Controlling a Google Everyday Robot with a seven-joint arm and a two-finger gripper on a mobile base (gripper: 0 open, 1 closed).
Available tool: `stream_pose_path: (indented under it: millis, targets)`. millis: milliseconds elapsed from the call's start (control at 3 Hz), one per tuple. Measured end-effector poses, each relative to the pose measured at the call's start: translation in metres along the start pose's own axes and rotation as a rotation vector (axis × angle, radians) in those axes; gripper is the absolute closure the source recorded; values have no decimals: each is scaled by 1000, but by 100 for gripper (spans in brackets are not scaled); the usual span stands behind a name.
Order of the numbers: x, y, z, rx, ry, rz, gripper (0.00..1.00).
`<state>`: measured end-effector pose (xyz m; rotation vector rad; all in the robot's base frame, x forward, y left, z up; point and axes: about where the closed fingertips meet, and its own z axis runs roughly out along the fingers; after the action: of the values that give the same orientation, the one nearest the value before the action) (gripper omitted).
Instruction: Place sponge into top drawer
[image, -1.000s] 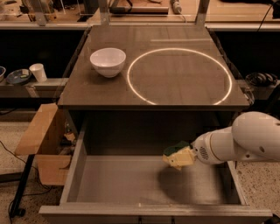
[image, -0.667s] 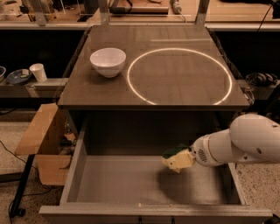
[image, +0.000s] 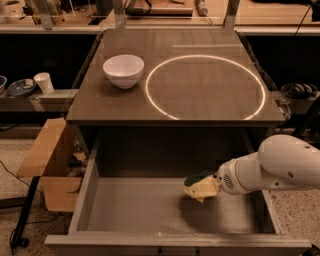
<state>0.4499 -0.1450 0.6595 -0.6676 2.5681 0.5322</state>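
Sponge: sponge, yellow with green top, tilted, held above the floor of the top drawer, right of centre; shadow beneath it.
Gripper: gripper at the end of the white arm, reaching in from the right; jaws closed on the sponge.
Drawer: pulled open under the table.
Tabletop: white bowl left of a light ring.

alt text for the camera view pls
A white robot arm reaches from the picture's right into the open top drawer, its hand holding the sponge just above the drawer's grey floor. On the table above sit a white bowl and a glowing ring of light.
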Motion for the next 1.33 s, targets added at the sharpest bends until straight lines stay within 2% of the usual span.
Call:
stream_pose_path:
  millis: [667, 1000, 1333]
  targets:
    - [0, 0, 0, 0, 0, 0, 52]
    - [0, 0, 0, 0, 0, 0, 21]
    - [0, 0, 0, 0, 0, 0, 0]
